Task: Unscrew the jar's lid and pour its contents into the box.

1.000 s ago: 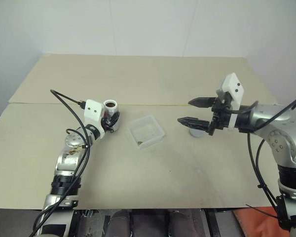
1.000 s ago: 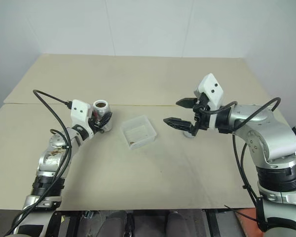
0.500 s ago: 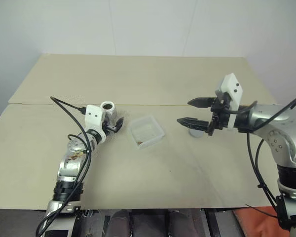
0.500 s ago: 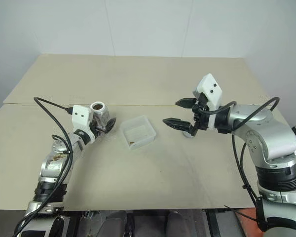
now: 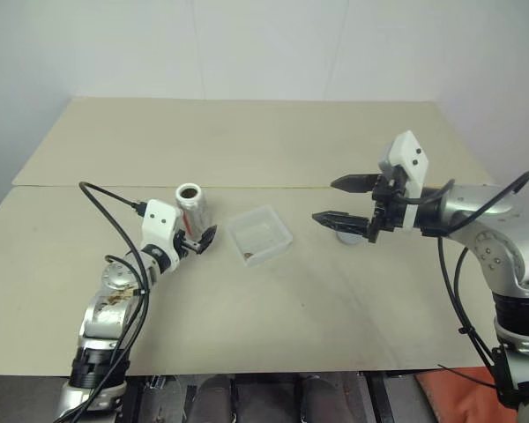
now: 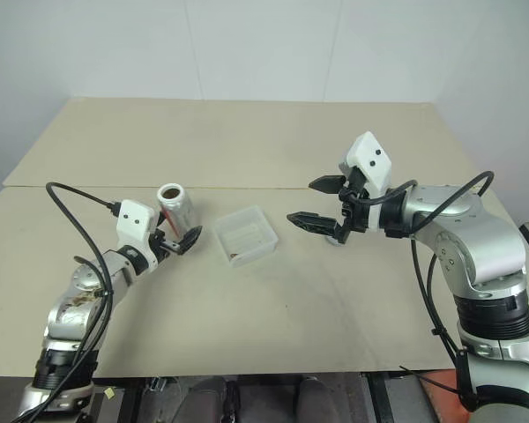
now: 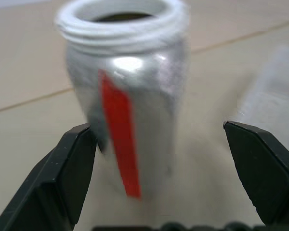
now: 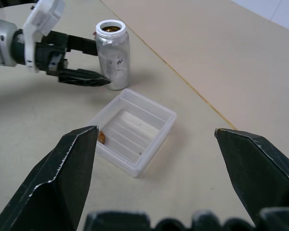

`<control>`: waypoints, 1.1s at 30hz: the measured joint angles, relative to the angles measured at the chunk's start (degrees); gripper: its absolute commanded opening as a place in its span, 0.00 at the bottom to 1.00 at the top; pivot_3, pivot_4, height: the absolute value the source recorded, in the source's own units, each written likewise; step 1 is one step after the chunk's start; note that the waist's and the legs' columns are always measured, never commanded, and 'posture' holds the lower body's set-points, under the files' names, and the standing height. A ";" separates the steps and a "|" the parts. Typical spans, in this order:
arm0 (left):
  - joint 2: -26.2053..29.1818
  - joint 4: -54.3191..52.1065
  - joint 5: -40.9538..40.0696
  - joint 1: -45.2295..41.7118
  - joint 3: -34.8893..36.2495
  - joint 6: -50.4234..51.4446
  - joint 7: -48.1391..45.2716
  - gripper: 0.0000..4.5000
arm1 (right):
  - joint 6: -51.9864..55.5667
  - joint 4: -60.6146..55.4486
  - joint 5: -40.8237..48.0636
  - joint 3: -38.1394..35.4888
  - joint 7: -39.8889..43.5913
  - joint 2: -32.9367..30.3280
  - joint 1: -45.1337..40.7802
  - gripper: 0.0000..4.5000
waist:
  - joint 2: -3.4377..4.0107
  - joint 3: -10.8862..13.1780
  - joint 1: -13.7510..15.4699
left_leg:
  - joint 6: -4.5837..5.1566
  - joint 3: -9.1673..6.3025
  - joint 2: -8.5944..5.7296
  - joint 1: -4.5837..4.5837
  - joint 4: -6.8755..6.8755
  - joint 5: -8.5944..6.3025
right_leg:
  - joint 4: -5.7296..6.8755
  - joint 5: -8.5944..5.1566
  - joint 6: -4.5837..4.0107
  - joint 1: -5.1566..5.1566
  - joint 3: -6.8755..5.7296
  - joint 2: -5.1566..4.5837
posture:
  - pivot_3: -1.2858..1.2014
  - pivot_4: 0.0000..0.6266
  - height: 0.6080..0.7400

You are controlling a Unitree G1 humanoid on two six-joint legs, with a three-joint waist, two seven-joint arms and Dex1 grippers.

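Standing jar (image 5: 190, 206) just beyond left end effector (image 5: 201, 240)

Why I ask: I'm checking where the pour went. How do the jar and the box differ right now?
The jar is a tall, upright silvery cylinder with a red mark; the box is a low, square, clear tray. The jar's round white-rimmed mouth is narrow, while the box is wide open on top. The jar stands just beyond the open left gripper; the box lies between the two arms, with a few brownish bits in one corner. Both rest lidless on the table.
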 measured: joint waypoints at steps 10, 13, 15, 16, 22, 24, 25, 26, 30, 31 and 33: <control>12.74 -10.39 -6.19 5.74 5.63 6.28 -9.52 0.99 | 0.00 -1.27 0.06 -0.08 -0.33 -0.09 1.61 1.00 | 0.01 0.00 0.04 | 0.18 -0.18 -0.02 0.08 -0.07 -0.10 | -0.06 0.01 -0.04 0.03 0.02 -0.01 | 0.52 0.24 1.00; 15.61 -10.45 -7.91 5.78 6.95 8.00 -11.92 0.99 | 0.00 -1.56 0.06 -0.08 -0.41 -0.08 1.67 1.00 | 0.01 0.00 0.01 | 0.19 -0.17 -0.01 0.11 -0.12 -0.11 | -0.06 0.00 -0.04 0.02 0.03 0.01 | 0.52 0.24 1.00; 19.51 -10.44 -9.79 6.69 8.04 8.08 -16.17 0.99 | -0.03 -1.76 0.12 -0.09 -0.38 -0.06 1.80 1.00 | 0.01 0.00 -0.02 | 0.18 -0.15 0.00 0.11 -0.18 -0.11 | -0.06 0.00 -0.05 0.01 0.02 0.02 | 0.52 0.24 1.00; 21.45 -10.33 -10.80 7.31 8.93 7.93 -18.78 0.99 | -0.05 -1.83 0.14 -0.22 -0.30 -0.09 2.01 1.00 | 0.01 0.00 -0.04 | 0.15 -0.08 0.00 0.11 -0.20 -0.09 | -0.07 -0.01 -0.06 0.00 0.03 0.01 | 0.52 0.24 1.00; 30.74 0.49 -17.63 1.96 15.81 -1.17 -40.65 0.99 | -1.24 -2.15 0.27 -1.09 2.54 -2.11 3.91 1.00 | 0.02 0.01 0.14 | 0.07 0.25 -0.01 0.17 -0.21 -0.04 | -0.23 -0.07 -0.15 -0.01 -0.01 0.00 | 0.52 0.24 1.00; 32.37 5.15 -18.92 -1.86 15.73 -3.72 -46.33 0.99 | -2.17 -2.27 0.34 -1.33 3.73 -2.77 4.09 1.00 | 0.02 0.01 0.11 | 0.08 0.28 -0.02 0.18 -0.21 -0.05 | -0.22 -0.07 -0.16 0.00 -0.02 0.02 | 0.52 0.24 1.00; 33.74 8.13 -19.41 -4.33 15.66 -4.98 -49.87 0.99 | -2.61 -2.29 0.39 -1.56 4.47 -3.05 4.13 1.00 | 0.02 0.01 0.05 | 0.08 0.29 -0.01 0.18 -0.21 -0.05 | -0.22 -0.07 -0.16 -0.01 -0.01 0.03 | 0.52 0.24 1.00; 34.84 10.37 -19.59 -6.10 15.59 -5.98 -52.42 0.99 | -2.93 -2.28 0.40 -1.70 4.97 -3.39 4.16 1.00 | 0.02 0.01 0.01 | 0.08 0.31 -0.02 0.18 -0.22 -0.05 | -0.21 -0.07 -0.16 -0.02 0.00 0.03 | 0.52 0.24 1.00; 36.41 16.24 -19.37 -9.48 13.76 -9.71 -60.22 0.99 | -4.04 -2.15 0.39 -2.07 6.53 -4.40 4.29 1.00 | 0.02 0.01 -0.25 | 0.04 0.35 0.02 0.20 -0.27 -0.02 | -0.09 -0.07 -0.15 -0.02 0.03 0.07 | 0.52 0.24 1.00; 36.41 17.51 -19.08 -10.00 13.02 -10.45 -61.21 0.99 | -4.20 -2.15 0.39 -2.09 6.81 -4.57 4.36 1.00 | 0.02 0.01 -0.25 | 0.04 0.35 0.03 0.18 -0.27 -0.02 | -0.09 -0.08 -0.15 -0.04 0.02 0.08 | 0.52 0.24 1.00; 36.41 20.01 -18.41 -11.02 11.94 -11.76 -62.85 0.99 | -4.34 -2.20 0.40 -2.14 7.32 -4.77 4.58 1.00 | 0.02 0.01 -0.22 | 0.04 0.35 0.03 0.15 -0.25 -0.03 | -0.09 -0.08 -0.15 -0.03 0.01 0.08 | 0.52 0.24 1.00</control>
